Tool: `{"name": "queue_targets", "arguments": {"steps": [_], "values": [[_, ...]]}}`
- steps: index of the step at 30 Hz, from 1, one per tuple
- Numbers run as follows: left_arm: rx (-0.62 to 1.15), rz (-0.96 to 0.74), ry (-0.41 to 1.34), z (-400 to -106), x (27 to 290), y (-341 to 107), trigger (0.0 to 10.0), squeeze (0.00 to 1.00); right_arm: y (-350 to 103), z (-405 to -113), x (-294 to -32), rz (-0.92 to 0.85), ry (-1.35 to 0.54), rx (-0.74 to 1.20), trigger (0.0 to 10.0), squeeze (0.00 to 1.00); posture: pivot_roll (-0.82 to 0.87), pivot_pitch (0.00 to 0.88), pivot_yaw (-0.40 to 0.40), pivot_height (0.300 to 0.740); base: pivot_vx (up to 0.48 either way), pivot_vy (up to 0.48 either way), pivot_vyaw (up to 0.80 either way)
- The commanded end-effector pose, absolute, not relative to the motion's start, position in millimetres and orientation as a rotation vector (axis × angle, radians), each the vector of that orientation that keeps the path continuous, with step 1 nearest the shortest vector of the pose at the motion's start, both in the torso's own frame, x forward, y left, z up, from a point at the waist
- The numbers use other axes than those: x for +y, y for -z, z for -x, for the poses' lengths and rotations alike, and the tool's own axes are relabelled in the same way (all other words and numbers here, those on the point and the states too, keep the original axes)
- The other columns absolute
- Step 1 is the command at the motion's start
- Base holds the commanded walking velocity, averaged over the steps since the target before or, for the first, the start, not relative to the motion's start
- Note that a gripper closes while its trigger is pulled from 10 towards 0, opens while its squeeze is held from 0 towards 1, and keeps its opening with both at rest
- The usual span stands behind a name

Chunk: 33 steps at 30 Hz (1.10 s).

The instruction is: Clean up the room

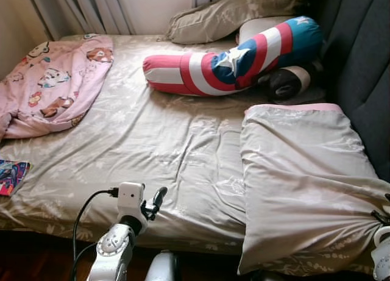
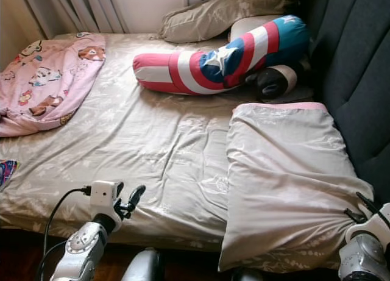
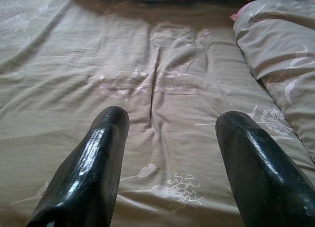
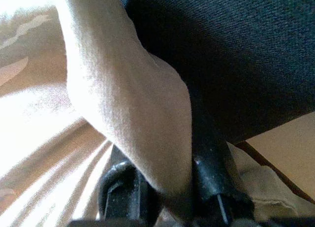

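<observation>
**Right pincer pinching pillow corner; left pincer idle and spread over sheet**

Right pincer [image 2: 359,211] sits at the near corner of the beige pillow [image 1: 304,183], beside the dark headboard [image 1: 365,80]. Right wrist view: a fold of pillow fabric is clamped between the two black fingers [image 4: 209,187]. Gathered creases radiate from that corner, so the grip looks firm. Judgement: corner hold chosen to drag or lift the pillow toward the head of the bed.

Left pincer [image 1: 152,205] hovers above the near edge of the bed sheet [image 1: 158,147], fingers wide apart, holding nothing; likely free to assist.

Still untidy: pink cartoon blanket [image 1: 52,80] crumpled at far left, striped star bolster [image 1: 231,58] lying askew against a second pillow [image 1: 234,13]. Task judged early.
</observation>
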<state>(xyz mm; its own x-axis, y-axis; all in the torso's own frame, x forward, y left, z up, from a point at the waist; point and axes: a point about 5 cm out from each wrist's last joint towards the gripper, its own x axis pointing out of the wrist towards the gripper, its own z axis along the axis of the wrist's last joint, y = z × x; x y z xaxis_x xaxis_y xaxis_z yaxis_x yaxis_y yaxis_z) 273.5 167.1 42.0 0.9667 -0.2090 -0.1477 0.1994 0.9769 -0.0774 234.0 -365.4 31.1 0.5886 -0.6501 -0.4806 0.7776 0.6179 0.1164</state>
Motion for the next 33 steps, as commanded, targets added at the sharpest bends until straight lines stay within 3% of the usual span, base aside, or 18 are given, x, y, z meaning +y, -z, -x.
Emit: {"name": "queue_targets", "arguments": {"steps": [1, 2, 3, 8, 15, 16, 17, 18, 19, 23, 33], "values": [[0.172, 0.04, 0.198, -271, 171, -38, 10.0, 0.0, -27, -233, -363, -0.336, 0.85, 0.434, 10.0, 0.22, 0.08, 0.08, 0.041, 0.648, 0.0, 0.0, 0.0], [0.173, 0.04, 0.197, -271, 171, -37, 10.0, 0.0, -28, -233, -363, -0.328, 0.849, 0.429, 10.0, 0.22, 0.08, 0.08, 0.041, 0.648, 0.0, 0.0, 0.0], [0.175, 0.04, 0.195, -271, 171, -37, 10.0, 0.0, -32, -236, -364, -0.308, 0.835, 0.404, 10.0, 1.0, 0.07, 0.08, 0.041, 0.648, 0.0, 0.0, 0.0], [0.178, 0.043, 0.194, -271, 171, -36, 10.0, 0.0, -42, -244, -362, -0.238, 0.783, 0.35, 10.0, 1.0, 0.07, 0.08, 0.041, 0.648, 0.0, 0.0, 0.0], [0.181, 0.05, 0.197, -272, 169, -33, 10.0, 0.0, -61, -273, -334, -0.132, 0.52, 0.213, 10.0, 1.0, 0.07, 0.075, 0.038, 0.648, 0.0, 0.0, 0.0], [0.181, 0.051, 0.196, -272, 169, -33, 10.0, 0.0, -62, -276, -329, -0.132, 0.48, 0.204, 10.0, 0.93, 0.07, 0.074, 0.038, 0.648, 0.0, 0.0, 0.0], [0.182, 0.052, 0.196, -272, 170, -33, 10.0, 0.0, -62, -278, -325, -0.133, 0.454, 0.197, 10.0, 0.93, 0.07, 0.074, 0.038, 0.648, 0.0, 0.0, 0.0], [0.187, 0.057, 0.19, -272, 170, -31, 10.0, 0.0, -62, -283, -312, -0.113, 0.362, 0.186, 10.0, 0.0, 0.07, 0.073, 0.039, 0.648, 0.0, 0.0, 0.0], [0.187, 0.057, 0.19, -272, 170, -31, 10.0, 0.0, -62, -283, -312, -0.113, 0.362, 0.186, 10.0, 0.0, 0.07, 0.073, 0.039, 0.648, 0.0, 0.0, 0.0], [0.217, 0.091, 0.15, -271, 174, -24, 10.0, 0.0, -44, -288, -260, -0.119, 0.148, 0.213, 10.0, 0.0, 0.07, 0.069, 0.035, 0.648, 0.0, 0.0, 0.0], [0.252, 0.134, 0.107, -269, 178, -15, 10.0, 0.0, -13, -272, -224, -0.184, 0.075, 0.299, 10.0, 0.0, 0.07, 0.053, 0.027, 0.703, 0.0, 0.0, 0.0]]}}
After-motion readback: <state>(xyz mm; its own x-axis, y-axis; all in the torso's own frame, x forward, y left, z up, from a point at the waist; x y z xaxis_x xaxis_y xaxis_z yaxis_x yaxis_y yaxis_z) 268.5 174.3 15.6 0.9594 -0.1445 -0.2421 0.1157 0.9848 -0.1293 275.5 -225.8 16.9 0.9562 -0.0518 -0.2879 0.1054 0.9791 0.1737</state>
